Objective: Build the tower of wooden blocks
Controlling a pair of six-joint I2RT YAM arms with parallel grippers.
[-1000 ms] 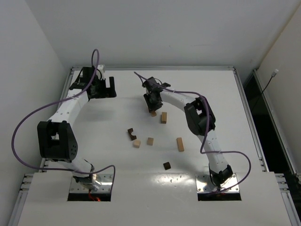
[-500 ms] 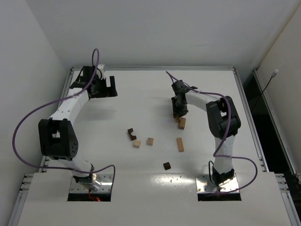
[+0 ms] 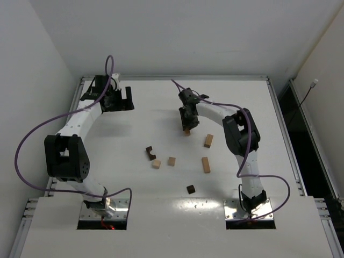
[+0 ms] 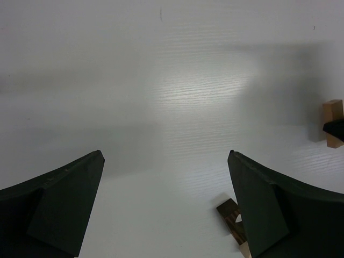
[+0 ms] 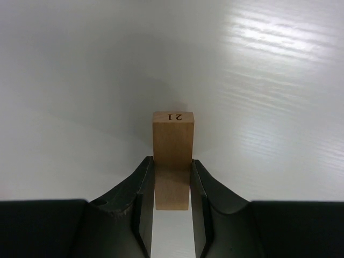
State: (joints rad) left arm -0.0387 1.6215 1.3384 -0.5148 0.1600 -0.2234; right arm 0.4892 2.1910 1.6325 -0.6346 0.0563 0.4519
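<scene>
No tower stands; the wood blocks lie scattered. My right gripper is shut on a tan cuboid, marked "21" in the right wrist view, where it stands out past the gripper. Loose on the table are a tan cuboid, another tan cuboid, two tan cubes, a dark notched block and a dark cube. My left gripper is open and empty at the far left.
The left wrist view shows the dark notched block by the right finger and a tan block at the right edge. The white table has metal rails along the left, back and right.
My right gripper swung right, then back left, keeping the tan cuboid in its jaws. A loose tan cuboid has shifted to the right. The left arm has not moved.
</scene>
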